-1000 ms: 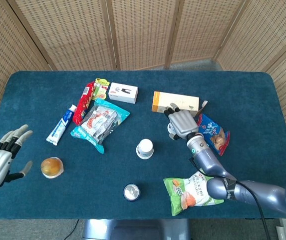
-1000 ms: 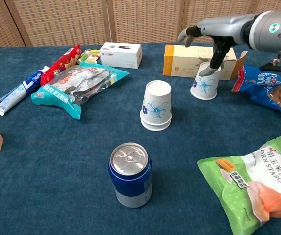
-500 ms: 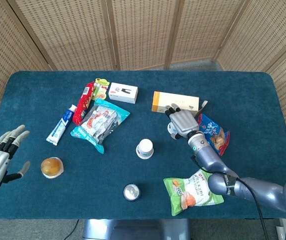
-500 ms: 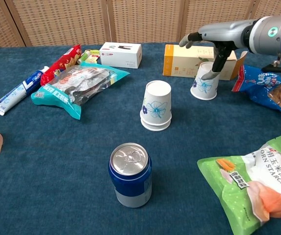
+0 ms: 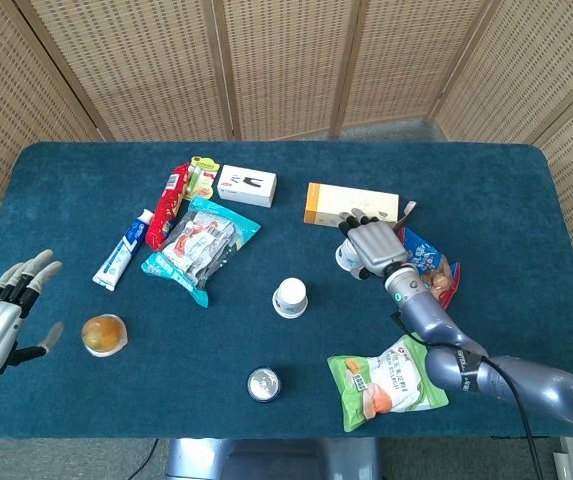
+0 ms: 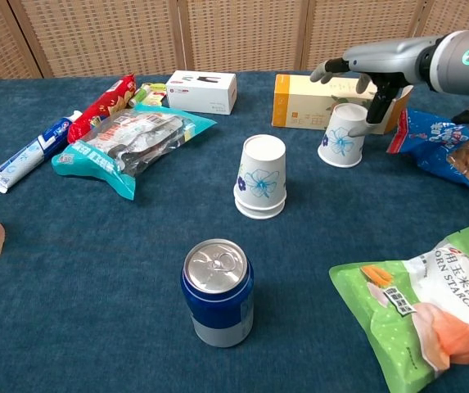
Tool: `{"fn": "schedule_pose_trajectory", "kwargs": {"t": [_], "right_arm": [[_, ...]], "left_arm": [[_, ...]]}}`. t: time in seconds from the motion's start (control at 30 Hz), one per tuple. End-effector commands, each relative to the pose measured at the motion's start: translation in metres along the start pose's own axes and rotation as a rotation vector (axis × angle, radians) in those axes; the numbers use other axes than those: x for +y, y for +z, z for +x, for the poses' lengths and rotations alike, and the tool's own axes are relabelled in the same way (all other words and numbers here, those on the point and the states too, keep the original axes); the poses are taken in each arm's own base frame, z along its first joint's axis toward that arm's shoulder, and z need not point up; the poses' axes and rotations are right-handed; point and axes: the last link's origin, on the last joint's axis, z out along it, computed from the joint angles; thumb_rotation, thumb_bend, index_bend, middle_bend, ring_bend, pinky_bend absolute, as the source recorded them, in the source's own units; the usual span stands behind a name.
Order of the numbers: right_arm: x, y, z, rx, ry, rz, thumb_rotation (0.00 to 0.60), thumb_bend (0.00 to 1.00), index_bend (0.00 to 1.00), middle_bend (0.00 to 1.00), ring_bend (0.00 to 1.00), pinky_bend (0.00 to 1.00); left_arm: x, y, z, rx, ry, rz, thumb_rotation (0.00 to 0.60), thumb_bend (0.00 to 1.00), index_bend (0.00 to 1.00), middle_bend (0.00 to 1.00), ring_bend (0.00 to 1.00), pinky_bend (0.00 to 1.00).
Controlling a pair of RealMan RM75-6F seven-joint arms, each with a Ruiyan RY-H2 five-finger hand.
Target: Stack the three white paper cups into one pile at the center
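Cups: three white paper cups with blue flower prints, all upside down. Two are nested as one stack [image 6: 260, 185] near the middle of the table; the third, single white paper cup [image 6: 342, 135] stands apart to the right, just in front of the cream box.
Right hand [image 6: 363, 67]: grey metal and dark plastic, palm down over the single cup, fingers spread above it, one digit pointing down at the cup's right side; the pictures do not settle whether it touches the cup.
Left hand [image 5: 1, 318]: at the table's left edge, holding nothing, fingers apart and pointing level, forward over the table.
Table [image 5: 86, 400]: one, rectangular with rounded corners, covered in dark blue cloth with a fine nap.
Can [image 6: 217, 291]: one blue metal drink can, upright, silver pull-tab lid, in front of the cup stack.
Boxes: two cardboard ones, a small white box [image 6: 201, 90] and a long cream box with an orange end [image 6: 308, 101].
Packets: a glossy green starch bag [image 6: 422, 313], a blue snack bag [image 6: 447, 152], a teal clear-windowed pack [image 6: 132, 141], a slim red packet [image 6: 101, 108], each one in number.
Tube: one white and blue toothpaste tube [image 6: 28, 154].
Jelly cup: one round orange one [image 5: 104, 334] near the left hand.
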Motion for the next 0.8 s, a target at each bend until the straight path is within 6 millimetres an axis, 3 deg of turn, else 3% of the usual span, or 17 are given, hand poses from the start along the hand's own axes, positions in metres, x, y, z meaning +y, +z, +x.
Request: {"fn": "schedule_pose_trajectory", "kwargs": {"t": [0.03,0.47,0.8], "right_arm": [[0.003,-0.001,-0.002,-0.004,0.002,-0.005,0.596,0.28,0.03,0.08,0.00,0.24],[0.010,0.004,-0.016,-0.026,0.020,-0.019,0.600,0.28,0.10,0.13,0.00,0.29],[0.008,0.012,-0.031,-0.071,0.027,-0.019,0.600,0.28,0.27,0.30,0.14,0.51]], "left_arm": [[0.000,0.000,0.000,-0.002,0.000,-0.001,0.600,0.46,0.00,0.00,0.00,0.07],[0.000,-0.001,0.000,0.003,0.000,0.001,0.600,0.46,0.00,0.00,0.00,0.07],[-0.005,-0.005,0.001,0.012,-0.006,0.019,0.600,0.46,0.00,0.00,0.00,0.07]]}}
